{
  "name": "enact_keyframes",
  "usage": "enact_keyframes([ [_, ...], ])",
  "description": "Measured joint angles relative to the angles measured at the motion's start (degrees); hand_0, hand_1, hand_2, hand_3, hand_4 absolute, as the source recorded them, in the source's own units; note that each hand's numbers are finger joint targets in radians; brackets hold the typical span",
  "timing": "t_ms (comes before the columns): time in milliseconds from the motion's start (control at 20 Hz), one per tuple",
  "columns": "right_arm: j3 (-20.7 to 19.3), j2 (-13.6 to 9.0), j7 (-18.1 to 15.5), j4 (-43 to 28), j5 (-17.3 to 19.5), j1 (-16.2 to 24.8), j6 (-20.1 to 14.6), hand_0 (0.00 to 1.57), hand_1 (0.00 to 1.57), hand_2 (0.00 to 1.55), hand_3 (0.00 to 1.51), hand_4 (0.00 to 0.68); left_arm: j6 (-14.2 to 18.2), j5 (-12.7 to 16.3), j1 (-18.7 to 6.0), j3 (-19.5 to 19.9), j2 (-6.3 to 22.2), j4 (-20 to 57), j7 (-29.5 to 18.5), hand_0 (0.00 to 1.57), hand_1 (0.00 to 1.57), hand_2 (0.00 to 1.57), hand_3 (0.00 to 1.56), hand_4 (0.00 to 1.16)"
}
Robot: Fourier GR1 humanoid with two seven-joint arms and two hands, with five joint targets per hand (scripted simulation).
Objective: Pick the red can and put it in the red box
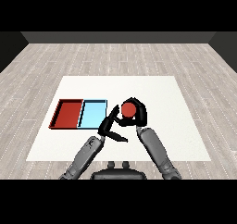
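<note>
Holding the red can [127, 109] just right of the frame's centre, your right hand [137, 113] curls around it, fingers wrapped over the top and far side so that only the can's red end shows toward you. That wrap makes sense for a carry: the can sits enclosed rather than balanced. Whether it rests on the white table [162, 93] or hangs just above it, you cannot tell from this angle.

Your left hand [111, 126] sits just below and left of the can, fingers straight and spread with the thumb pointing right, gripping nothing. It seems poised there to take the can from your right hand, and it lies close to the path leftward.

The red tray [59, 111] lies at the left of the frame, with the light blue tray [102, 108] touching it on its right, between the can and the target. So the can is held but not yet delivered; you probably need to carry it over the blue tray, clearing its rim, before lowering it.
</note>
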Motion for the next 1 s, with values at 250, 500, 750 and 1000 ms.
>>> enact_keyframes([
  [250,1.3,0.2,-1.2,0.4,-0.9,-0.3,-0.5,1.57,1.57,1.48,1.42,0.644,0.7,2.3,-2.6,-0.4,0.0,1.0,1.5,0.0,0.0,0.0,0.0,0.0],
  [500,4.3,0.2,-1.3,0.5,-1.1,-1.1,-2.8,1.57,1.57,1.48,1.4,0.628,0.9,3.5,-3.7,-1.1,0.0,2.0,1.5,0.0,0.0,0.0,0.0,0.0],
  [750,6.6,-0.3,-0.2,0.6,-1.6,-3.1,-4.9,1.57,1.57,1.49,1.41,0.651,0.9,4.2,-3.3,-1.8,0.7,2.7,-1.7,0.0,0.0,0.0,0.0,0.0],
  [1000,7.1,-0.7,0.2,0.9,-2.2,-4.7,-6.0,1.57,1.57,1.49,1.4,0.652,3.5,5.4,-6.4,-2.1,1.3,4.1,-0.5,0.0,0.0,0.0,0.0,0.0],
])
